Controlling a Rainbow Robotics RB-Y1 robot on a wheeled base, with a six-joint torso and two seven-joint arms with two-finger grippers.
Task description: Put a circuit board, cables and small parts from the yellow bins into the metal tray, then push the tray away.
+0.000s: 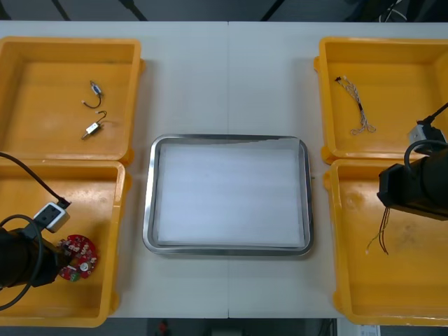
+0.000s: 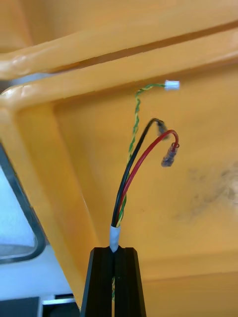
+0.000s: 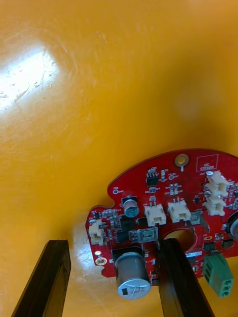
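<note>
Entry, lower left of the front view: round red circuit board (image 1: 77, 255) in yellow plastic bin (image 1: 105, 210), rim between your left gripper (image 3: 111, 280)'s wide-spread fingers; at right, your right gripper (image 2: 115, 270) pinches a bundle of black, red and green-yellow cables (image 2: 133, 166).

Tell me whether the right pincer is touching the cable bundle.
Touching. The right wrist view shows the right pincer shut on the cable bundle, clamping its white-taped middle.
</note>
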